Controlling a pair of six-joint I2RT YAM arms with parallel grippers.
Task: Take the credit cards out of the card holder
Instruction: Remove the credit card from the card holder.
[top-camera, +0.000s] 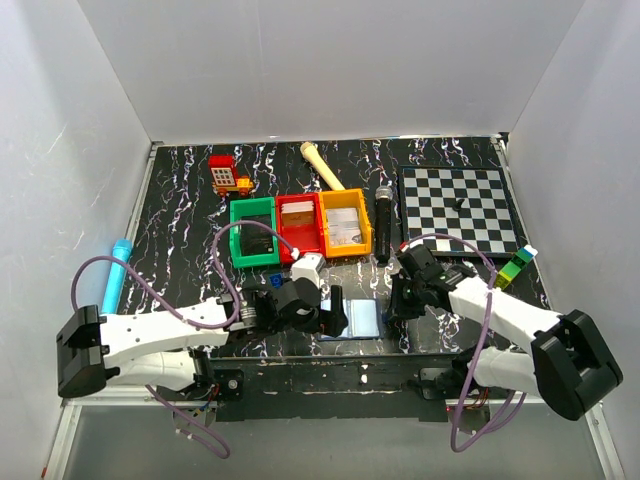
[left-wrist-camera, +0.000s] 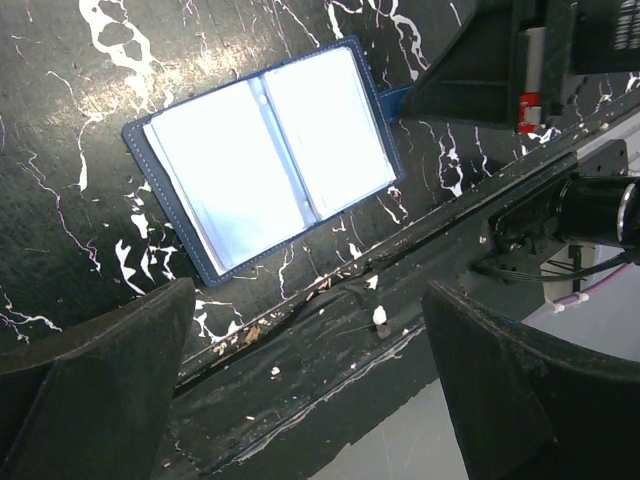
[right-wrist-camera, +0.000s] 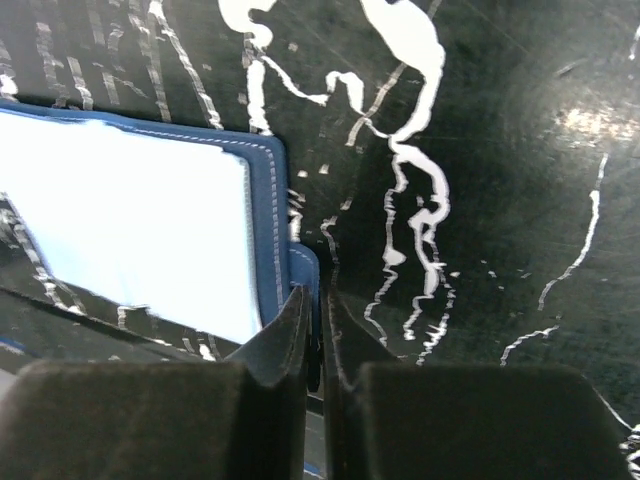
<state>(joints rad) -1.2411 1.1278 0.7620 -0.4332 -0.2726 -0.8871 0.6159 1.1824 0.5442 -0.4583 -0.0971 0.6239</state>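
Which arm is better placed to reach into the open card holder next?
Left. The left end effector hangs open beside the card holder, free to move; the right end effector is shut on its side tab, anchoring it.

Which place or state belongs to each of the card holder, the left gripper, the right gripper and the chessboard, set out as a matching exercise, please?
Things:
1. card holder
2. left gripper
3. right gripper
4. chessboard

Places or states:
A. on the far right part of the table
B. pinched shut on a blue tab
C. wide open, holding nothing
D. lying open, pale inner faces up

Pairs: 1-D, 2-C, 3-B, 4-A.
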